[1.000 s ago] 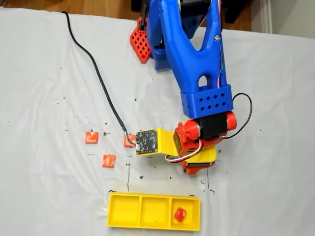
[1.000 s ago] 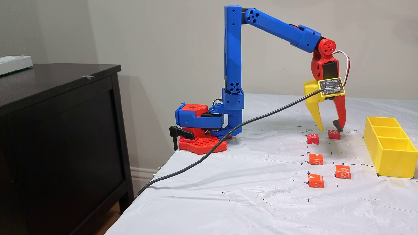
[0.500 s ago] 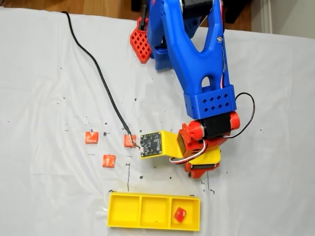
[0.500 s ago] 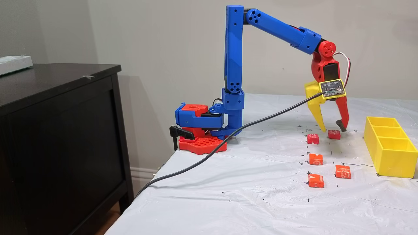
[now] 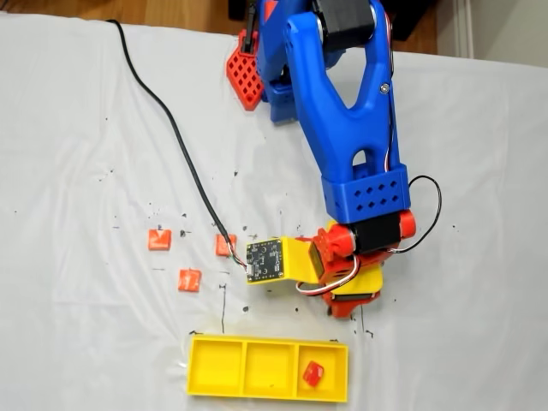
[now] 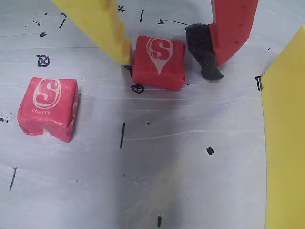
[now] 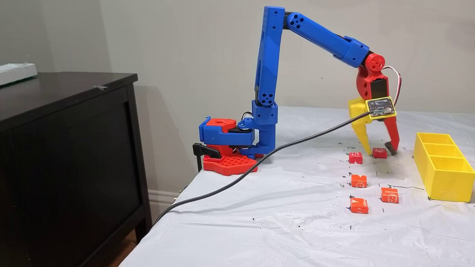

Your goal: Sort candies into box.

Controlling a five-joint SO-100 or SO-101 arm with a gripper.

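- White sheet (image 7: 297, 207) over the table, speckled with black pen marks; dark cabinet (image 7: 66, 148) to the left in a fixed view.
- Blue arm (image 7: 315, 35) reaches out and down from its base near the table edge.
- Box (image 5: 268, 369): yellow, three compartments in a row, at the near edge in a fixed view. One candy (image 5: 313, 373) sits in its right compartment.
- Gripper (image 6: 167, 59) is spread, fingers down at sheet level, straddling the target candy (image 6: 158, 62). Yellow finger (image 6: 102, 26) touches or nearly touches its left side; the black pad (image 6: 202, 47) on the red finger stands a little apart on the right.
- Neighbour candy (image 6: 47, 107) lies left of the target, outside the fingers.
- Three more candies wait on the sheet, e.g. (image 7: 359, 181), (image 7: 389, 195), (image 7: 359, 205).
- We'd judge this the pre-grasp step. Close slowly so the pad meets the flat side square; the yellow finger is already on it, so a fast close may skid or twist the candy. Lift straight before swinging to the box.
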